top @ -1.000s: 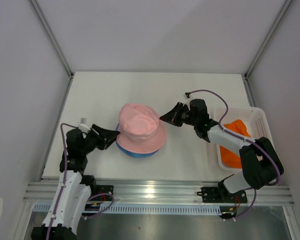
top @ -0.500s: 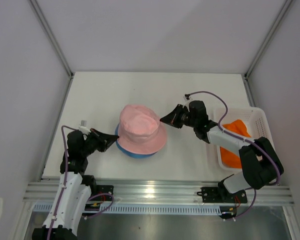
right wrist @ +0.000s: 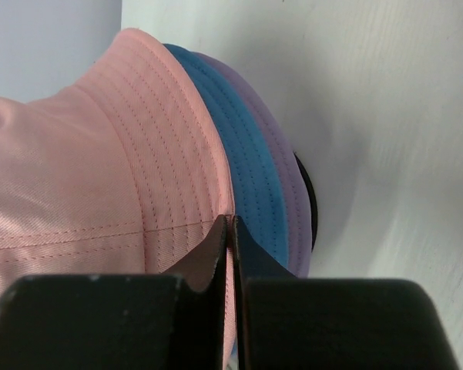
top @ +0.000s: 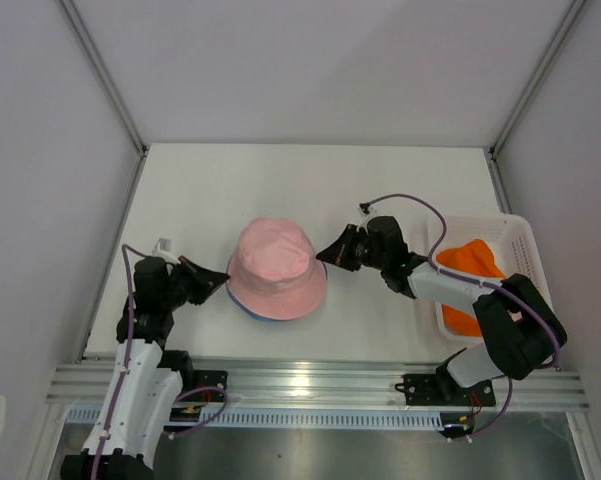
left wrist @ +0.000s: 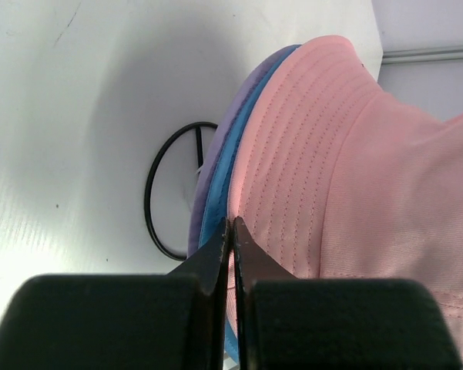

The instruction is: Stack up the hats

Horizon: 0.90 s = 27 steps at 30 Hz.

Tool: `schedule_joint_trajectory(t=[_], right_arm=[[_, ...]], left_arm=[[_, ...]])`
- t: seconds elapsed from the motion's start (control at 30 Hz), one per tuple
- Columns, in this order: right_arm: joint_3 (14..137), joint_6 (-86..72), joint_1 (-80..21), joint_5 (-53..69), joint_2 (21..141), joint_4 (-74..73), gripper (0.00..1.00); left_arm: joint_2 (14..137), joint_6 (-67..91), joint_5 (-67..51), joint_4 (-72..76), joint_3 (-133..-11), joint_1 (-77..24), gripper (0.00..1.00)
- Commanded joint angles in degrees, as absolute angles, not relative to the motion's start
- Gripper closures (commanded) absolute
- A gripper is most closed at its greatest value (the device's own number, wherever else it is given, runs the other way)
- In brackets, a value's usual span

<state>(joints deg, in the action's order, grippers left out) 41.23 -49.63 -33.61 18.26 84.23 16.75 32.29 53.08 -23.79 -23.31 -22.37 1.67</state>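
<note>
A pink hat (top: 273, 265) sits on top of the pile in the middle of the table. Under it lie the blue hat (left wrist: 222, 181) and the lavender hat (left wrist: 206, 189), only their brim edges showing. My left gripper (top: 223, 279) is shut on the pink brim's left edge (left wrist: 231, 222). On the opposite side my right gripper (top: 323, 255) pinches the same brim (right wrist: 227, 218), just above the blue hat (right wrist: 246, 169) and the lavender hat (right wrist: 281, 169). The orange hat (top: 470, 262) lies in the basket at the right.
A black wire stand (left wrist: 150, 200) holds the pile; its ring shows under the brims, and again in the right wrist view (right wrist: 310, 208). The white basket (top: 525, 235) stands at the right edge of the table. Walls enclose the table on three sides.
Both grippers closed on the pink hat's brim. The hat has come down over the blue one and shifted slightly toward the near edge, both arms moving with it.
</note>
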Motion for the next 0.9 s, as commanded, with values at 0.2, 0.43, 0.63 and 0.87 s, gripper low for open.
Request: schedule_joint_trajectory(t=[0.2, 0.43, 0.63, 0.87], right_arm=[[37.53, -45.97, -36.3, 11.86, 88.77, 18.55, 1.0], [43.48, -40.44, -36.39, 8.62, 84.38, 8.81, 1.0], [55.79, -29.98, -34.11, 2.81, 77.62, -11.31, 0.19], [72.93, -22.51, -18.48, 2.03, 70.85, -31.88, 0.0]], left_arm=[[34.89, 46.67, -19.69, -25.32, -22.24, 1.93, 0.99], [33.84, 42.72, -20.83, -27.33, -27.49, 1.93, 0.97], [33.22, 37.36, -19.16, -33.92, -36.55, 1.93, 0.55], [37.43, 28.31, -11.08, -42.79, -55.35, 2.02, 0.01]])
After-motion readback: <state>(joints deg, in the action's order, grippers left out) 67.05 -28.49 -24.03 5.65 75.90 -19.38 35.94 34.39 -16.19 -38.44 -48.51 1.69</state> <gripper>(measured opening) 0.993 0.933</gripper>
